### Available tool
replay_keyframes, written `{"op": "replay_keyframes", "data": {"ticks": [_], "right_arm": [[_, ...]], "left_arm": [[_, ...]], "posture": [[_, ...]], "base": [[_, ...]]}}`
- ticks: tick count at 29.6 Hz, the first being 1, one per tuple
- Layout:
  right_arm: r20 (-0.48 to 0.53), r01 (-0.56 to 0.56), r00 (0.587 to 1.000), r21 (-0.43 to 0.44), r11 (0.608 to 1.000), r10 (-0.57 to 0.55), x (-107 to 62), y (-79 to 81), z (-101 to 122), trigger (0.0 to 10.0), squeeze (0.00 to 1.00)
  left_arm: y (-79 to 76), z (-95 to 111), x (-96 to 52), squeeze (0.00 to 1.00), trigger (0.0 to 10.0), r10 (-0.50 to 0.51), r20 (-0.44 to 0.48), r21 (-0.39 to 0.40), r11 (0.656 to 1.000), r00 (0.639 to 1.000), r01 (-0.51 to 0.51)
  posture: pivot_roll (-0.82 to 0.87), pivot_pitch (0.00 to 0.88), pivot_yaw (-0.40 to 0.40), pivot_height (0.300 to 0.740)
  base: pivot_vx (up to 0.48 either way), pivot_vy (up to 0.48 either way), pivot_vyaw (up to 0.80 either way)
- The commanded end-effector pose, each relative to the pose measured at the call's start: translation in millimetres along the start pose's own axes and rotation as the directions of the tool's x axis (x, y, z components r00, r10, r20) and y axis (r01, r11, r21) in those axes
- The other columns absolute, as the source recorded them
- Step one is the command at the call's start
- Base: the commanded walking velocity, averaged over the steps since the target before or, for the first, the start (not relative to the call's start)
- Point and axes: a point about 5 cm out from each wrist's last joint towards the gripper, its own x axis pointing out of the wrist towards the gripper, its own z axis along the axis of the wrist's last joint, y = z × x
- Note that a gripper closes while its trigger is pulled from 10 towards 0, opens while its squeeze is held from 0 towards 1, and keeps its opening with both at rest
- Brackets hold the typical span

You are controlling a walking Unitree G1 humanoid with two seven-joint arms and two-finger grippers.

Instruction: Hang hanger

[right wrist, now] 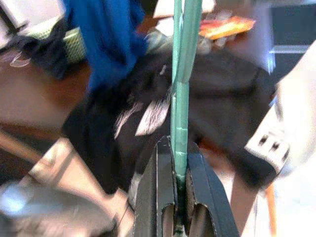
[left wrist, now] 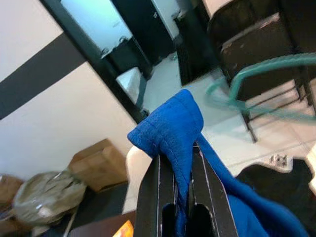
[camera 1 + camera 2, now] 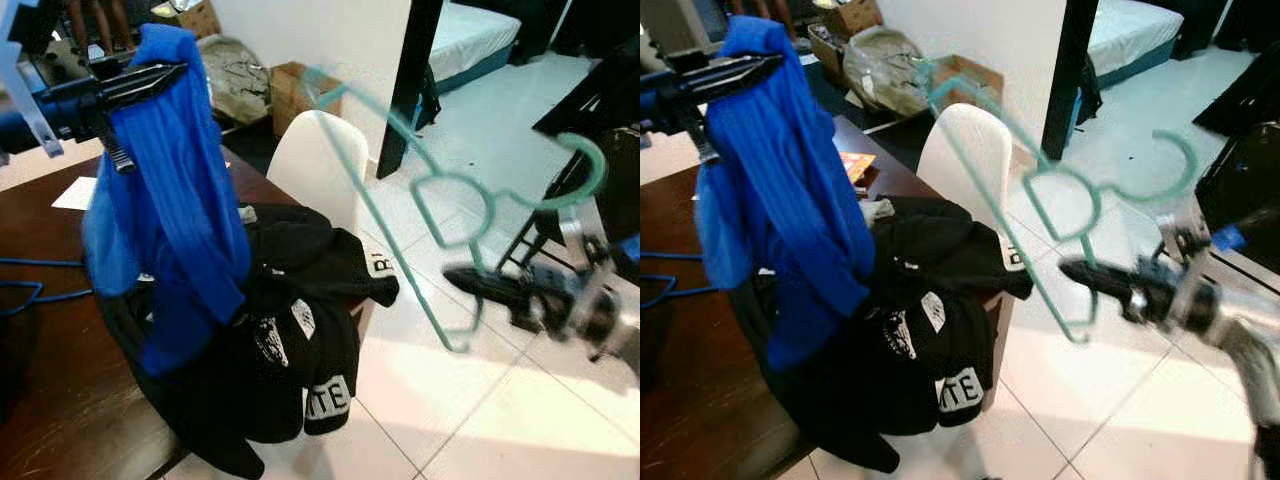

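Left eye view: left gripper (image 3: 165,75) held high over the dark tabletop (image 3: 45,400), fingers clamped on a fold of the blue garment (image 3: 175,220), which hangs down from them onto a heap of black clothes (image 3: 290,330) at the tabletop's edge; right gripper (image 3: 470,280) out over the white tile floor (image 3: 480,410), fingers closed on a shoulder arm of the green hanger (image 3: 455,200), hook end towards the robot's right; hanger is in the air, apart from the garment, touching no rail; judgement: both items picked up, garment not yet on the hanger, hanger not yet hung; most of the task is left.

Right eye view: same layout; white chair (image 3: 965,150) stands behind the clothes heap; open cardboard boxes (image 3: 965,75) by the wall, contents too small to tell; a bulging bag (image 3: 880,60) next to them, contents hidden.

Left wrist view: fingers (image 2: 205,173) pinch the blue fabric between them, a peak of cloth standing above the tips; hanger blurred beyond.

Right wrist view: fingers (image 1: 202,182) shut on the green bar, which runs straight out from the tips; black clothes and blue garment blurred beyond.
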Motion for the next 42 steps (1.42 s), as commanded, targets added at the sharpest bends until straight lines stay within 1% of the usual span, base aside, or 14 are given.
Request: {"op": "replay_keyframes", "data": {"ticks": [1,2,6,8,10,11,12,13,16,23,29,32,38,42], "right_arm": [[-0.047,-0.104,0.994,-0.023,0.994,0.103,1.1,15.1,3,10.0,0.00],[-0.047,-0.104,0.994,-0.023,0.994,0.103,1.1,15.1,3,10.0,0.00],[-0.098,-0.189,0.978,-0.037,0.981,0.185,10.3,25.1,1,10.0,0.00],[-0.162,-0.275,0.951,-0.052,0.960,0.264,24.2,36.3,-2,10.0,0.00],[-0.178,-0.361,0.921,-0.064,0.930,0.345,40.2,49.2,-1,10.0,0.00],[-0.178,-0.361,0.921,-0.064,0.930,0.345,40.2,49.2,-1,10.0,0.00],[-0.175,-0.383,0.914,-0.074,0.921,0.366,46.2,52.6,1,10.0,0.00],[-0.175,-0.383,0.914,-0.074,0.921,0.366,46.2,52.6,1,10.0,0.00],[-0.164,-0.391,0.913,-0.096,0.915,0.373,54.4,53.3,4,10.0,0.00],[-0.163,-0.364,0.925,-0.126,0.923,0.342,56.8,48.8,10,10.0,0.00],[-0.159,-0.353,0.930,-0.139,0.925,0.331,58.2,48.7,13,10.0,0.00],[-0.165,-0.326,0.939,-0.138,0.935,0.303,54.4,44.5,13,10.0,0.00],[-0.171,-0.311,0.943,-0.137,0.940,0.287,49.9,41.7,13,10.0,0.00],[-0.184,-0.285,0.948,-0.137,0.949,0.259,42.4,37.1,14,10.0,0.00]], "left_arm": [[9.3,15,-7.3,0.00,10.0,-0.035,0.024,0.059,0.998,0.999,0.033],[9.3,15,-7.3,0.00,10.0,-0.035,0.024,0.059,0.998,0.999,0.033],[10.4,14,-4.6,0.00,10.0,-0.059,0.031,0.068,0.996,0.998,0.057],[10.6,12,-3.3,0.00,10.0,-0.065,0.032,0.071,0.996,0.997,0.063],[8.7,8,-1.4,0.00,10.0,-0.073,0.046,0.050,0.996,0.996,0.070],[8.7,8,-1.4,0.00,10.0,-0.073,0.046,0.050,0.996,0.996,0.070],[6.2,6,-0.3,0.00,10.0,-0.081,0.051,0.040,0.996,0.995,0.079],[6.2,6,-0.3,0.00,10.0,-0.081,0.051,0.040,0.996,0.995,0.079],[0.3,2,1.9,0.00,10.0,-0.106,0.060,0.024,0.994,0.993,0.105],[-1.9,1,1.7,0.00,10.0,-0.136,0.081,0.010,0.991,0.987,0.136],[-3.8,1,1.6,0.00,10.0,-0.150,0.088,0.013,0.989,0.985,0.150],[-5.0,2,0.6,0.00,10.0,-0.157,0.090,0.013,0.988,0.983,0.157],[-6.5,3,0.2,0.00,10.0,-0.164,0.089,0.014,0.986,0.982,0.163],[-8.0,3,0.9,0.00,10.0,-0.171,0.090,0.015,0.985,0.981,0.171]], "posture": [[0.03,0.065,0.013,0.740],[0.03,0.065,0.013,0.740],[0.04,0.066,0.016,0.740],[0.04,0.068,0.022,0.740],[0.04,0.067,0.022,0.740],[0.04,0.067,0.022,0.740],[0.04,0.067,0.022,0.740],[0.04,0.067,0.022,0.740],[0.04,0.068,0.018,0.740],[0.03,0.071,0.013,0.740],[0.03,0.071,0.011,0.740],[0.03,0.073,0.010,0.740],[0.03,0.074,0.010,0.740],[0.03,0.073,0.011,0.740]], "base": [[0.000,0.000,0.00],[0.000,0.000,0.00],[0.000,0.000,0.00],[0.000,0.000,0.00],[0.000,0.000,0.00],[0.000,0.000,0.00],[0.000,0.000,0.00],[0.000,0.000,0.00],[0.000,0.000,0.00],[0.000,0.000,0.00],[0.000,0.000,0.00],[0.000,0.000,0.00],[0.000,0.000,0.00],[0.000,0.000,0.00]]}}
